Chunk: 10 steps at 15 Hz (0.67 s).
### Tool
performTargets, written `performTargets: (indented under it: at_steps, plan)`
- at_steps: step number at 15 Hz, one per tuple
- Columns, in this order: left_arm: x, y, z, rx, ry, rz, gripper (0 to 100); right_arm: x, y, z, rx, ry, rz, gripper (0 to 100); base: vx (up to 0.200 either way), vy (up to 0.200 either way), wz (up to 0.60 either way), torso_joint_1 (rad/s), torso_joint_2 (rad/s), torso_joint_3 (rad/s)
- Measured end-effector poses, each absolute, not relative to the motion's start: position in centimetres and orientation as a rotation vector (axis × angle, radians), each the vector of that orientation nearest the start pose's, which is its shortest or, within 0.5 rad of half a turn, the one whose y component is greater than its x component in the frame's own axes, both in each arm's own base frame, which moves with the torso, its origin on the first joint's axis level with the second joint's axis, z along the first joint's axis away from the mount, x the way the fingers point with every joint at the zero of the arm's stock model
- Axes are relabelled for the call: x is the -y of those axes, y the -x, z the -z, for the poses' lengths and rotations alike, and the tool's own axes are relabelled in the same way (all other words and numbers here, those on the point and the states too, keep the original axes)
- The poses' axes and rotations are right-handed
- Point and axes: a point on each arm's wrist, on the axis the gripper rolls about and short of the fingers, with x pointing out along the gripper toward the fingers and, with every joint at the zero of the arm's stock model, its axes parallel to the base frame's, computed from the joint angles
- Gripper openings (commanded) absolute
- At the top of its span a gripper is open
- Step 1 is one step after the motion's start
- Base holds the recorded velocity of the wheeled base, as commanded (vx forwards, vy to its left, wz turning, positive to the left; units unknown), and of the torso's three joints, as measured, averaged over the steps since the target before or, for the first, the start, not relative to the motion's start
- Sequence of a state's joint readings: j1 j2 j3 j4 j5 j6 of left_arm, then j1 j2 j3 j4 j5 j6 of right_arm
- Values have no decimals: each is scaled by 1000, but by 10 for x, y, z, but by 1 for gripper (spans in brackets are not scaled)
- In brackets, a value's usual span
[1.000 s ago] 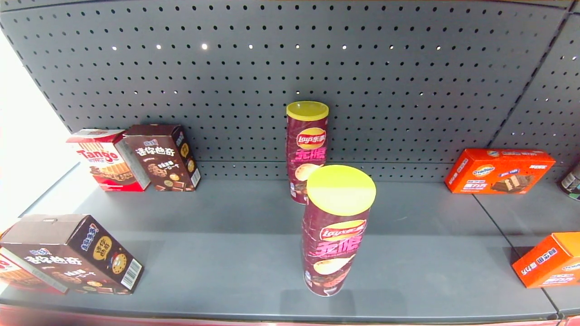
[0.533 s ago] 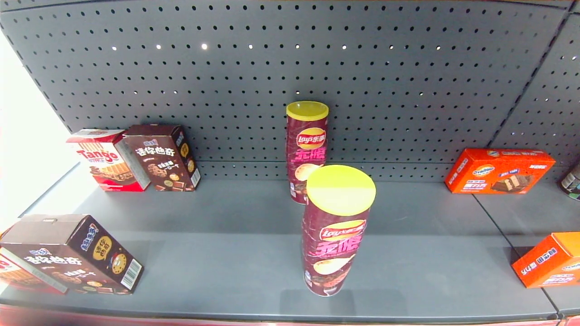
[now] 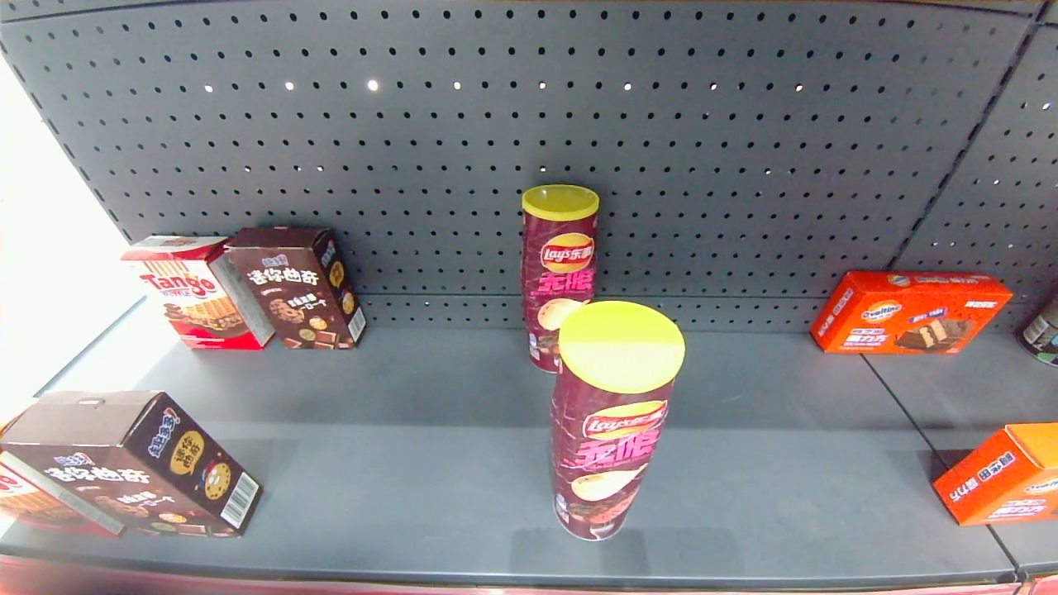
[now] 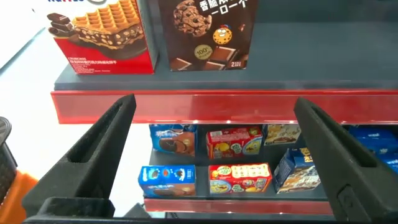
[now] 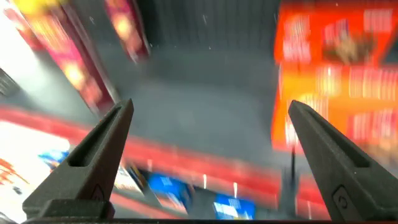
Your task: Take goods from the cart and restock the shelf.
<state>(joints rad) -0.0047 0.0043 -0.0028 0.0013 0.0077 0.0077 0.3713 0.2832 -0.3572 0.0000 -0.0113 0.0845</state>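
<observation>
One front can (image 3: 617, 421), beyond spread right tool (image 5: 209, 104)

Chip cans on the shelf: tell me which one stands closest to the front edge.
The near can, standing toward the front edge of the shelf. The far can stands behind it, close to the pegboard.

Mid-shelf, a front chip can (image 3: 616, 421) and a rear chip can (image 3: 559, 273) stand in line. Bare shelf board (image 3: 397, 446) lies open on either side, bounded by a brown box (image 3: 132, 463) front left and an orange box (image 3: 996, 475) front right.
</observation>
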Motion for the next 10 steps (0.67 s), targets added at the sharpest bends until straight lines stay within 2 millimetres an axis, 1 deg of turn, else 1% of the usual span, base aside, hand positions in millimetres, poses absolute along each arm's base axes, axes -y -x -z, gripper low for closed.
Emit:
performTargets:
  at_steps: [1,2,3,4,5,7,8,10]
  plan:
    - [0,23,-76,-2,-8,-3,100,2,4,-204,38,-81,-388,100,0,0,0,0,0,0]
    - [0,23,-76,-2,-8,-3,100,-6,-13,-222,-5,-46,-420,100,0,0,0,0,0,0]
    - [0,23,-76,-2,-8,-3,100,-14,-30,-234,-44,-10,-454,100,0,0,0,0,0,0]
    - [0,23,-77,-1,-7,-3,100,-25,-50,-240,-94,29,-490,100,0,0,0,0,0,0]
    - [0,23,-77,-1,-7,-3,100,-36,-68,-243,-134,59,-525,100,0,0,0,0,0,0]
    - [0,23,-76,-2,-6,-3,100,-56,-97,-240,-208,102,-575,100,0,0,0,0,0,0]
    - [0,23,-76,-2,-6,-4,100,-65,-109,-237,-242,118,-583,100,0,0,0,0,0,0]
    - [0,23,-76,-2,-4,-4,100,-77,-123,-228,-306,142,-601,100,0,0,0,0,0,0]
